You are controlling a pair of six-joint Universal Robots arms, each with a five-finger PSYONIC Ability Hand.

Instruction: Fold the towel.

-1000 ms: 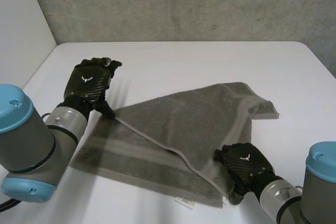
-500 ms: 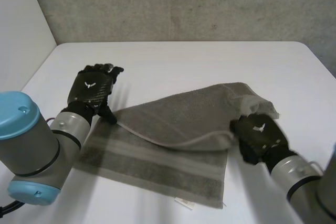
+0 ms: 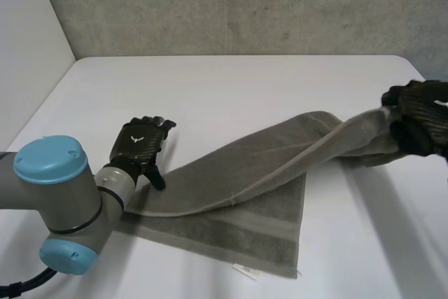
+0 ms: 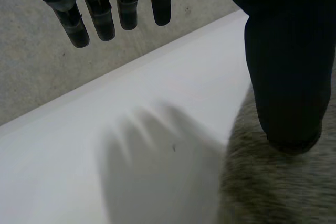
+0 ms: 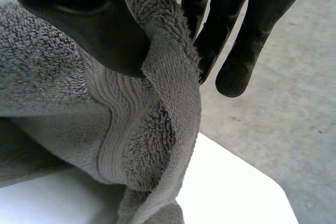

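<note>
White tabletop [image 3: 231, 82], right hand [image 3: 422, 121] pinching fluffy grey towel [image 3: 238, 173].

Bare white table [image 3: 231, 82] along the far edge and at the front right corner; the towel [image 3: 238, 173], stretched from the left hand [image 3: 140, 146] near the left edge to the right hand [image 3: 420, 113] at the right edge, bars the middle, seemingly lifted off the surface rightward

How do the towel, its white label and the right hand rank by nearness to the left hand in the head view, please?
1. Towel, at the left hand's thumb.
2. White label, towel's near edge.
3. Right hand, far right.
</note>
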